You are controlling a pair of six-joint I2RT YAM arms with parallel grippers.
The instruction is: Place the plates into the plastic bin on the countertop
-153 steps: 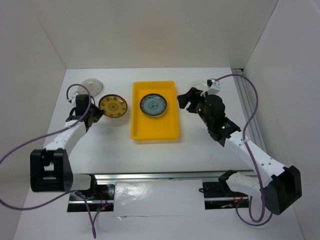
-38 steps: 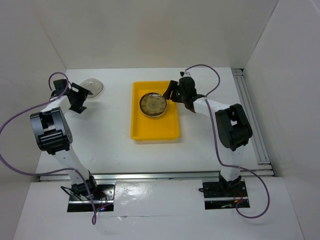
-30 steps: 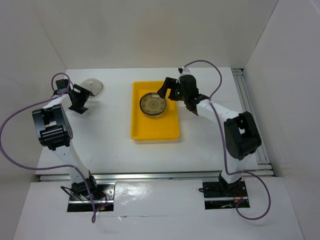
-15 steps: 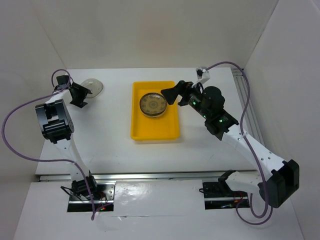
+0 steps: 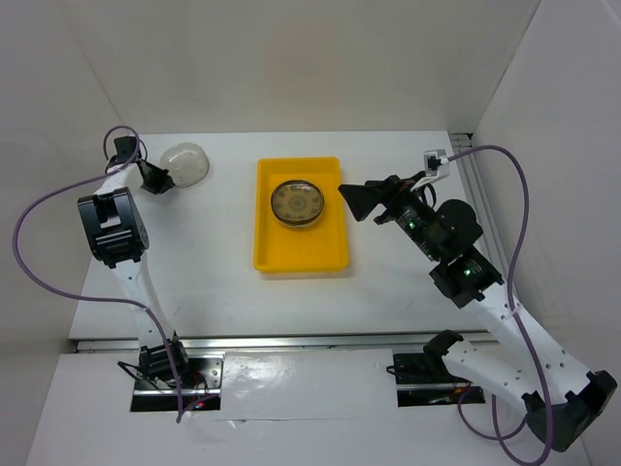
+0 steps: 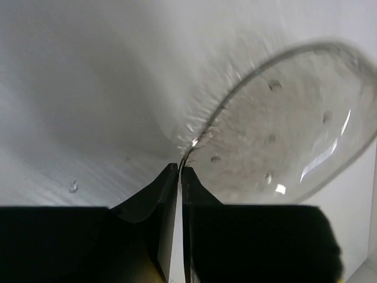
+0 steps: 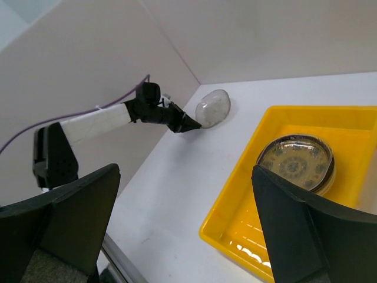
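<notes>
The yellow plastic bin (image 5: 301, 248) lies mid-counter and holds a stack topped by a yellow-and-brown patterned plate (image 5: 298, 202). A clear glass plate (image 5: 186, 162) is at the back left, tilted up off the white countertop (image 5: 204, 262). My left gripper (image 5: 158, 180) is shut on its near rim; in the left wrist view the fingers (image 6: 168, 183) pinch the edge of the clear plate (image 6: 283, 130). My right gripper (image 5: 354, 199) is open and empty, just right of the bin. The right wrist view shows the bin (image 7: 235, 218), the stack (image 7: 296, 158), the clear plate (image 7: 212, 108) and my left gripper (image 7: 187, 125).
White walls close in the counter at the back and on both sides. A metal rail (image 5: 482, 209) runs along the right edge. Purple cables trail from both arms.
The yellow-and-brown plate went from the counter onto the blue plate in the bin. My right gripper has let go and moved up. My left gripper has closed on the clear plate and tilted it up.
</notes>
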